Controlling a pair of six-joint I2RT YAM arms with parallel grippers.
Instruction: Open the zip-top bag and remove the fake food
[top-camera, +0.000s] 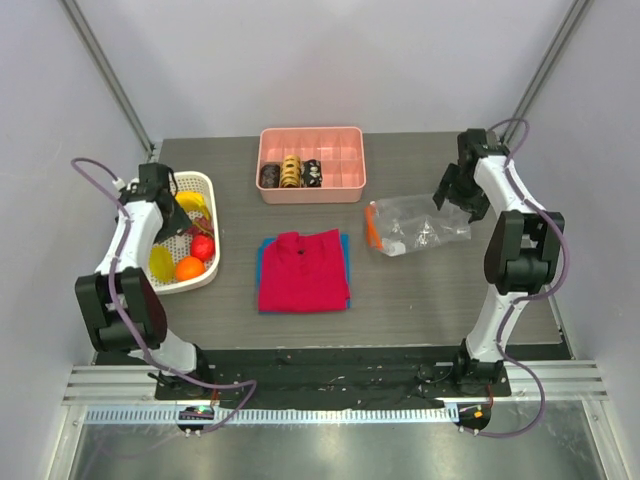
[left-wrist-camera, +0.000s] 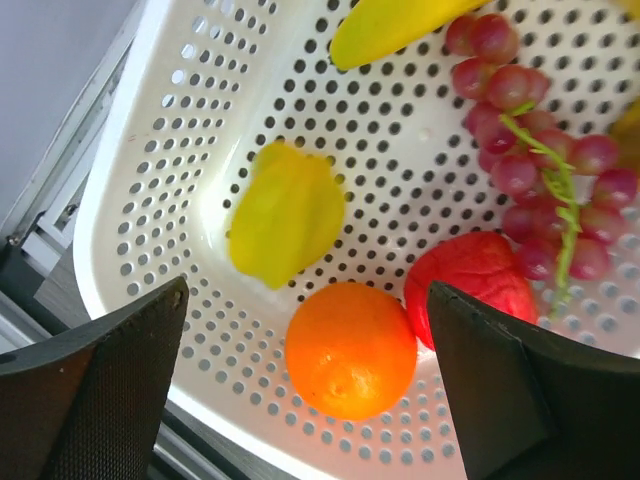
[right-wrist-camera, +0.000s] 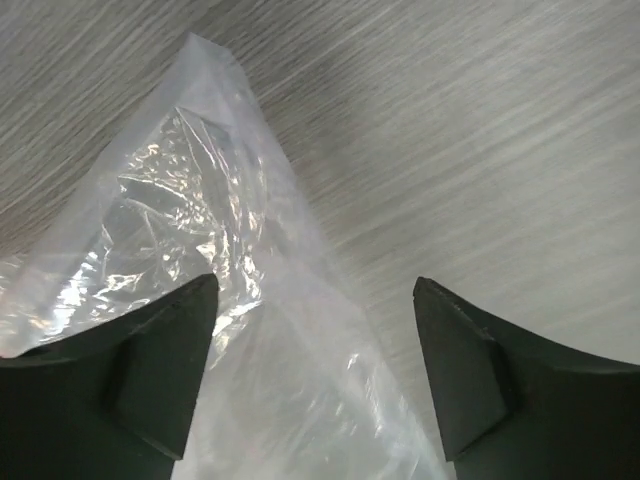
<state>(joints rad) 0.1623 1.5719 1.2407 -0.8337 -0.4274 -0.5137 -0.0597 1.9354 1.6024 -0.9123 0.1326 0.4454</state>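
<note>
Though spread, right pincer (right-wrist-camera: 315, 292) over zip-top bag (right-wrist-camera: 190, 210)

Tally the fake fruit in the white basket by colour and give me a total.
Yellow: 2, the banana and a lobed yellow piece
Orange: 1, the orange ball
Red: 1, the red fruit
Purple-red: 1, the grape bunch
Total: 5

Pink tray (top-camera: 340, 150) at far edge, folded red shirt (top-camera: 303, 270) mid-table, white basket (left-wrist-camera: 170, 130) left
</note>
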